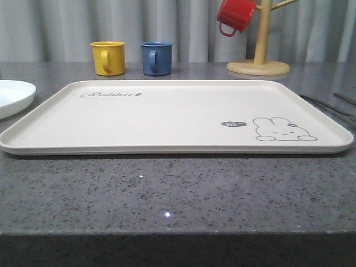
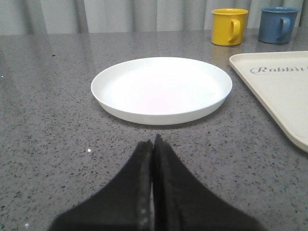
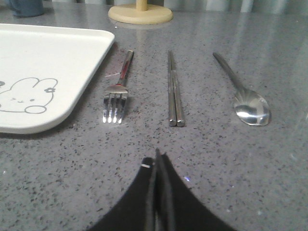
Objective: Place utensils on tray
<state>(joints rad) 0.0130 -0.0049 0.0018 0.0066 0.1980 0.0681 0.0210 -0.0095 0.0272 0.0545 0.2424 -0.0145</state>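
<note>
Look at the tray [image 1: 167, 119] first. It is big, flat and cream, and it sits on the grey speckled table [image 1: 178, 194]. You can read the word "Rabbit" [image 1: 111, 95] in curly grey letters near its far left corner. Near the right front corner there is a grey bunny drawing [image 1: 282, 129] with a tiny dark speech bubble [image 1: 233, 123] beside it; the letters inside are too small to read. The tray's long side runs left to right across the table.

Your utensils lie on the table just beside the tray's right edge, not on it. In the right wrist view you see the fork [image 3: 118, 91] closest to the tray, then the chopsticks [image 3: 174, 91], then the spoon [image 3: 245, 94]. They lie side by side, apart from each other. Each one is long and thin. The fork tines, the chopstick ends and the spoon bowl all point toward your right gripper [image 3: 158, 159].

Your right gripper is pressed closed with nothing in it, just short of the chopsticks.

Your left gripper [image 2: 154, 144] is also pressed closed and holds nothing. It sits in front of a round white plate [image 2: 161, 89], left of the tray.

Behind the tray stand a yellow mug [image 1: 108, 57] and a blue mug [image 1: 156, 58]. A red mug [image 1: 236, 15] hangs on a wooden mug stand [image 1: 259, 55].
</note>
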